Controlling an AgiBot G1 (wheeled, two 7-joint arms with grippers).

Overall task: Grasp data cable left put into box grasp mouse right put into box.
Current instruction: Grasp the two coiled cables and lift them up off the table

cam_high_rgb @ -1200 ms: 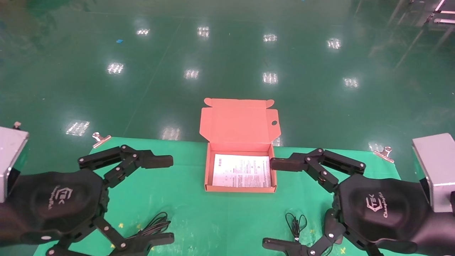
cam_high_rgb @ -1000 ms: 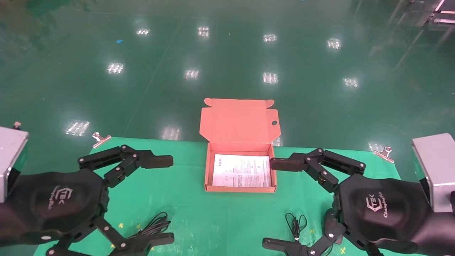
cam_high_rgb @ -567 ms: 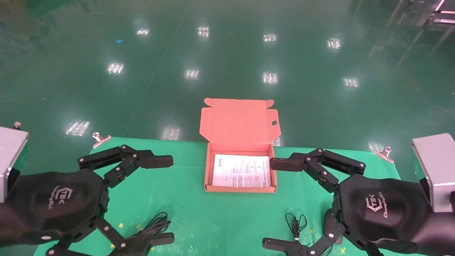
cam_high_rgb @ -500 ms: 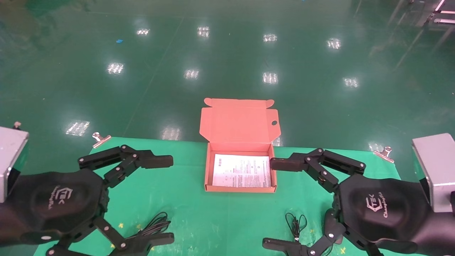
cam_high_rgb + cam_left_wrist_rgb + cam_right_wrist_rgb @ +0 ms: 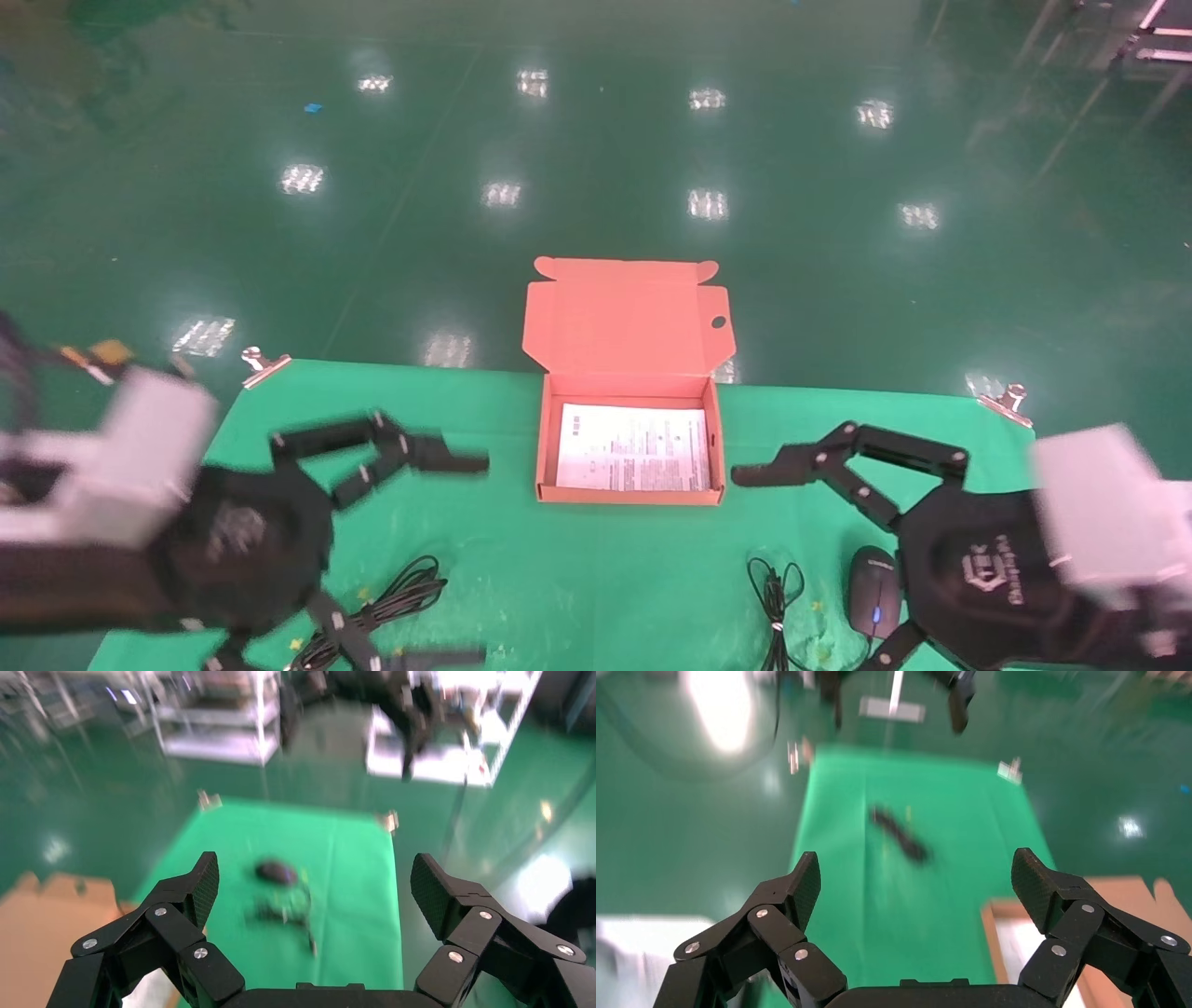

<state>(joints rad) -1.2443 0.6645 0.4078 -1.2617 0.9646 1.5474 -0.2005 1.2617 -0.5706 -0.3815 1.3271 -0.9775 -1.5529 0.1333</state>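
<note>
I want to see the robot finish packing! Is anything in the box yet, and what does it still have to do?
Nothing is packed yet. The box is open and holds only its white printed sheet. The cable lies on the green mat near the left gripper, and the mouse lies beside the right gripper. Both grippers have their fingers spread and hold nothing. Left to do: pick up both things and put them in the box.

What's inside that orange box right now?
Only a white printed sheet lies flat across the base of the box; the data cable and mouse lie outside on the green mat. Whatever is beneath the sheet is covered.
</note>
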